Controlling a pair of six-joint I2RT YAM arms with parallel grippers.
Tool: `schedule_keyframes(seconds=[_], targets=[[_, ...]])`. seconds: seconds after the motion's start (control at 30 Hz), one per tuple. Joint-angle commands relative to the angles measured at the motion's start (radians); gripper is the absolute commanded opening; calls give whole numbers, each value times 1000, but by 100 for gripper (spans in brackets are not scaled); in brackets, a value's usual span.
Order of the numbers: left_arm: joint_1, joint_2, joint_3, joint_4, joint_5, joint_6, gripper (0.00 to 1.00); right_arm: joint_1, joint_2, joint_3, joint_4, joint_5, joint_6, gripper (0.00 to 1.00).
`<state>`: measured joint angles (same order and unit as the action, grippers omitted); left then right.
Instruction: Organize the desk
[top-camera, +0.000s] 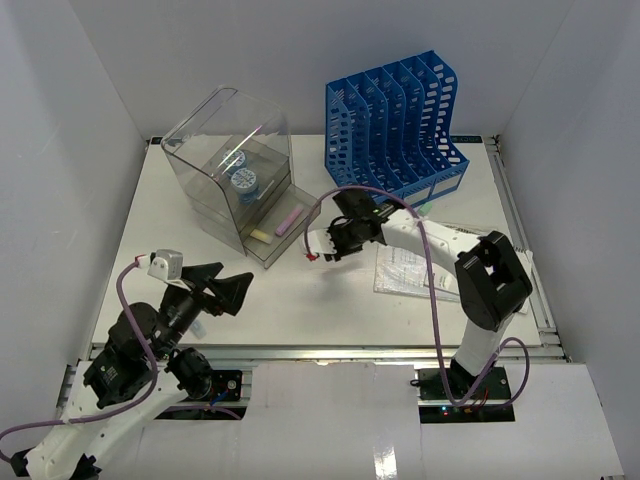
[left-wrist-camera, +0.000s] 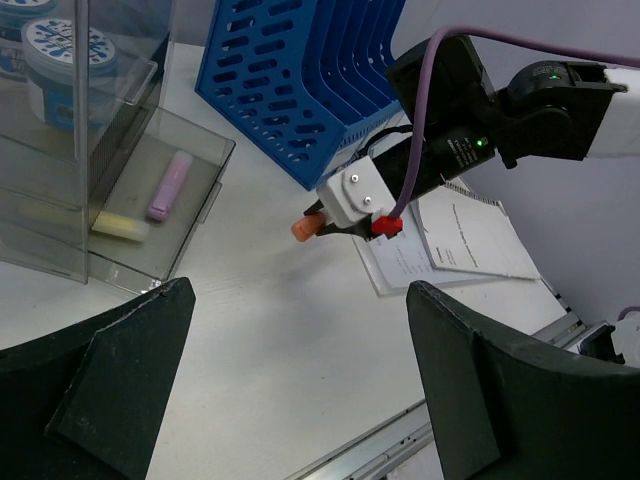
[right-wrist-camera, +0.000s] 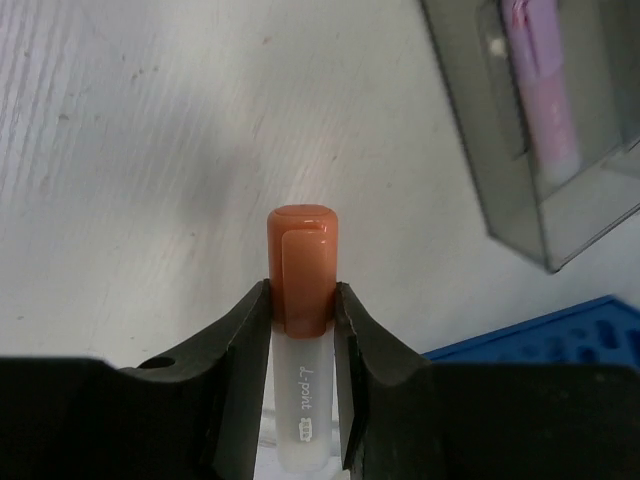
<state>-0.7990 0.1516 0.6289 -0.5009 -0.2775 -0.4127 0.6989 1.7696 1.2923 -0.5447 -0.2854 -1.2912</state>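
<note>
Desk (top-camera: 330, 310): white, flat, rectangular; metal rail on front edge, white walls around; lies under both arms. Left gripper (top-camera: 228, 283): fingers spread fully apart, grips nothing, hovers over front-left corner. Right gripper (right-wrist-camera: 303, 310): clamps orange-capped marker (right-wrist-camera: 300, 240) midway between left and right edges, just beside clear drawer box (top-camera: 215, 150).

Between my right fingers (right-wrist-camera: 240, 360) is the orange-capped white plastic marker (right-wrist-camera: 300, 270), and its small print is readable. Beyond my fingertips, the pink cylindrical marker (right-wrist-camera: 545, 90) in the clear plastic drawer (right-wrist-camera: 510, 190) is blurred and cut off at the top edge.
</note>
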Motion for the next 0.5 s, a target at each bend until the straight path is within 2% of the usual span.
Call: schedule_keyframes(seconds=[0.0,0.17,0.27,0.4,0.47], targets=[[3,-28,-6,-15,-46,-15,98,87,81,205,183,139,-16,8],[3,-49,-8,-19,-66,-20,98,141,243,412,303,205,-21,9],[3,-54,-9,-19,-71,-23,98,154,331,477,315,230,-27,16],[3,-49,-10,-20,-69,-23,98,161,406,520,354,248,-41,30],[3,-48,-9,-21,-67,-23,98,163,409,507,372,258,-34,49]])
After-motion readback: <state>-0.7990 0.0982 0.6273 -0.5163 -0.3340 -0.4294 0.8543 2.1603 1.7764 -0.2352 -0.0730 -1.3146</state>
